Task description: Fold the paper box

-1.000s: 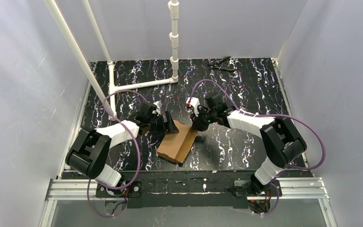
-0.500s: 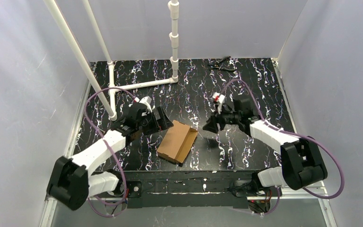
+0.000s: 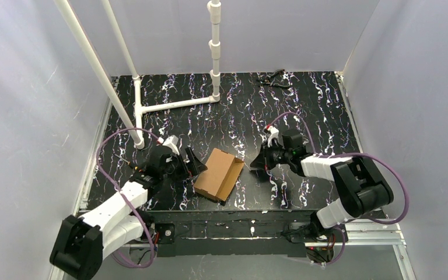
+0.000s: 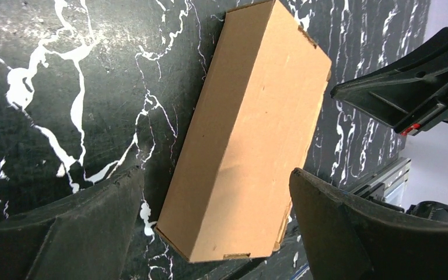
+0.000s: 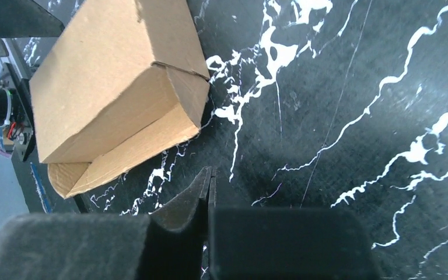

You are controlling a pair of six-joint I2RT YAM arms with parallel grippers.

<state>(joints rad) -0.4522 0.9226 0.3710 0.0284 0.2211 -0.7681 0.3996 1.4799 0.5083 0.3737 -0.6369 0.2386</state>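
Item: the paper box (image 3: 219, 174), plain brown cardboard, lying flat on the bench (image 3: 303, 105) about midway along its near edge, long axis slanted toward the far right corner. Condition: mostly formed; from my right wrist the box (image 5: 116, 87) shows one end flap tucked, and the long side beside it gapes, so I judge that side is not yet closed. Handling: light, thin-walled, stiff along its creases but easily dented on the broad top panel; smooth enough to slide on the bench if pushed from one side only. Best hold, in my judgement: across the narrow width, pinching the two long edges near a corner, or one claw bracing an end while the other presses the loose flap. Left claw (image 3: 188, 163): spread wide, holding nothing, just beside the box's left long edge and apart from it; in my left wrist view the box (image 4: 251, 134) lies beyond my two fingers (image 4: 93, 221). Right claw (image 3: 259, 160): pressed together on nothing, near the box's far right corner, not touching. Change since a second ago: both claws were then up against the box, left at its left edge, right at that corner; both have drawn off, and the box has not shifted.
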